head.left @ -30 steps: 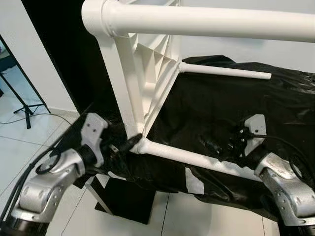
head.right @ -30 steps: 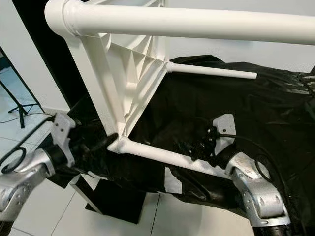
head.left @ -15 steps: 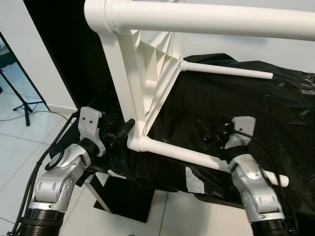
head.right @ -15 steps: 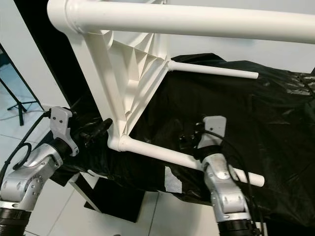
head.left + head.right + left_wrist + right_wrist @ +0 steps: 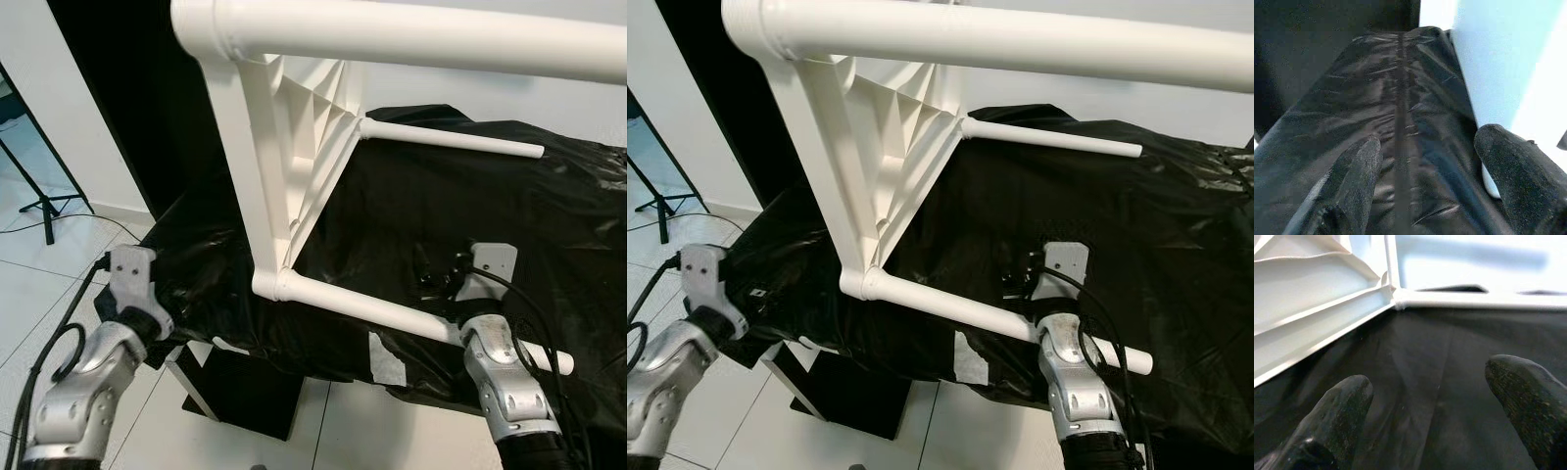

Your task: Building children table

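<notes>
Though on its side, white table (image 5: 294, 147), both pincers parted.

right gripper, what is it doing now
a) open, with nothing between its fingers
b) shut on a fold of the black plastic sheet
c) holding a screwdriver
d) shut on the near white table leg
a: in the right wrist view the right gripper has its two black fingers spread wide, with only the black plastic sheet showing between them and the white table lying beyond, untouched.

I see crinkled black plastic sheeting (image 5: 470, 215) draped over the surface; a white patch (image 5: 387, 360) sits on its near edge. At far left, a black tripod stand (image 5: 44, 206) rests on the pale tiled floor (image 5: 39, 284).
</notes>
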Motion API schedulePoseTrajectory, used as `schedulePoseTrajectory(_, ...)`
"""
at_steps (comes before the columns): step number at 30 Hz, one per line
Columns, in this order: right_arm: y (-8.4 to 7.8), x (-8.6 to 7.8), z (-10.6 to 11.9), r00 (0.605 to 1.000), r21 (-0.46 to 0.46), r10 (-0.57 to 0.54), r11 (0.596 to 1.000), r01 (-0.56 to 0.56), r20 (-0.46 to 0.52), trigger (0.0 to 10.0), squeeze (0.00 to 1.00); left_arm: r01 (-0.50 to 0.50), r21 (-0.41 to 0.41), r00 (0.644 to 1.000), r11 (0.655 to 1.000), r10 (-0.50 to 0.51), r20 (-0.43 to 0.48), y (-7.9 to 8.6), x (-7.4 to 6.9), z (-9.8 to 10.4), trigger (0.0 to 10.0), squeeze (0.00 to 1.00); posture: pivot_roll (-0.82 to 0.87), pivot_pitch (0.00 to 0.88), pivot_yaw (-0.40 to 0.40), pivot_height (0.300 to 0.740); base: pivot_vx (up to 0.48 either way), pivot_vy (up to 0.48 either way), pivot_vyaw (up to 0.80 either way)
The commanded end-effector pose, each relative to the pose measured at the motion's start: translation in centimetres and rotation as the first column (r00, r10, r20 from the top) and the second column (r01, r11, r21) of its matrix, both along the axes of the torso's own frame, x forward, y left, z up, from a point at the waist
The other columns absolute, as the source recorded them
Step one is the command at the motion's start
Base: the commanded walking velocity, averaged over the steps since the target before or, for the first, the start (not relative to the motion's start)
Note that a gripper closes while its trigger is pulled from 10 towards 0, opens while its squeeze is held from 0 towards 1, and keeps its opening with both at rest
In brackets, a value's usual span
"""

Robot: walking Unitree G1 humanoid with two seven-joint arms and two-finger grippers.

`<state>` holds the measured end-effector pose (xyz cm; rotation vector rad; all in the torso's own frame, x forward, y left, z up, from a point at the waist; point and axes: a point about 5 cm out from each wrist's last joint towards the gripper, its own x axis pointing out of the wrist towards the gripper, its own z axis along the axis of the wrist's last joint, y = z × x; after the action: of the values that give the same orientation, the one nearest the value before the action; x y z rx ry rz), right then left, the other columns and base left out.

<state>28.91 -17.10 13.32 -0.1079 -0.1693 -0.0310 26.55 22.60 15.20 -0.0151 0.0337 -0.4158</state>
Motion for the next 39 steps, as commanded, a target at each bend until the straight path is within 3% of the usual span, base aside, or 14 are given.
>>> schedulePoseTrajectory(1, -0.1, 0.1, -0.2, 1.0, -0.017, -0.019, 1.0, 0.019, 0.003, 10.0, 0.0, 0.059, 0.018, 0.998, 0.998, -0.06, 0.013, 0.6, -0.1, 0.1, 10.0, 0.0, 0.06, 0.0, -0.028, 0.74, 0.0, 0.0, 0.0)
schedulePoseTrajectory(4, -0.1, 0.2, -0.2, 0.999, -0.037, -0.032, 0.999, 0.032, 0.015, 10.0, 0.0, -0.001, 0.012, 1.0, 1.0, 0.0, 0.027, 1.3, 0.6, 0.1, 10.0, 0.0, 0.06, 0.0, -0.033, 0.74, 0.0, 0.0, 0.0)
schedulePoseTrajectory(5, -0.3, 0.3, -0.1, 0.998, -0.035, -0.061, 0.997, 0.061, 0.025, 10.0, 0.0, -0.062, 0.011, 0.997, 0.998, 0.062, 0.044, 1.4, 1.4, -0.1, 10.0, 0.0, 0.06, 0.0, -0.034, 0.74, 0.0, 0.0, 0.0)
schedulePoseTrajectory(7, -0.3, 0.3, -0.1, 0.998, -0.035, -0.061, 0.997, 0.061, 0.025, 10.0, 0.0, -0.062, 0.011, 0.997, 0.998, 0.062, 0.044, 1.4, 1.4, -0.1, 10.0, 0.0, 0.06, 0.0, -0.034, 0.74, 0.0, 0.0, 0.0)
schedulePoseTrajectory(9, -0.4, 0.4, -0.1, 0.994, -0.035, -0.104, 0.994, 0.105, 0.044, 10.0, 0.0, -0.145, -0.018, 0.988, 0.989, 0.145, 0.055, 0.8, 2.4, -0.7, 10.0, 0.0, 0.05, 0.0, -0.032, 0.74, 0.0, 0.0, 0.0)
schedulePoseTrajectory(14, -0.1, 0.7, 0.2, 0.99, -0.033, -0.117, 0.992, 0.12, 0.075, 10.0, 0.0, -0.241, -0.029, 0.969, 0.97, 0.242, 0.056, -0.4, 3.4, -1.5, 10.0, 0.0, 0.05, 0.0, -0.057, 0.74, 0.0, 0.0, 0.0)
schedulePoseTrajectory(25, 0.3, 2.0, 0.6, 0.993, -0.032, -0.081, 0.996, 0.084, 0.091, 10.0, 0.0, -0.355, 0.014, 0.926, 0.935, 0.35, 0.143, -0.6, 4.9, -0.6, 10.0, 0.0, 0.09, 0.0, -0.067, 0.74, 0.0, 0.0, 0.0)
schedulePoseTrajectory(30, 0.0, 2.1, 0.6, 0.992, -0.045, -0.077, 0.996, 0.082, 0.102, 10.0, 0.0, -0.429, -0.01, 0.89, 0.903, 0.424, 0.166, 0.0, 5.4, 0.4, 10.0, 0.0, 0.09, 0.0, -0.011, 0.74, 0.0, 0.0, 0.0)
schedulePoseTrajectory(31, -0.4, 2.1, 0.6, 0.991, -0.059, -0.073, 0.995, 0.08, 0.11, 10.0, 0.0, -0.471, -0.028, 0.868, 0.882, 0.469, 0.164, 0.3, 5.7, 0.9, 10.0, 0.0, 0.08, 0.0, 0.017, 0.74, 0.0, 0.0, 0.0)
schedulePoseTrajectory(39, -1.4, 2.0, 1.2, 0.989, -0.073, -0.066, 0.994, 0.076, 0.128, 10.0, 0.0, -0.491, 0.009, 0.857, 0.871, 0.481, 0.186, 0.9, 6.3, 1.3, 10.0, 0.0, 0.05, 0.0, 0.03, 0.74, 0.0, 0.0, 0.0)
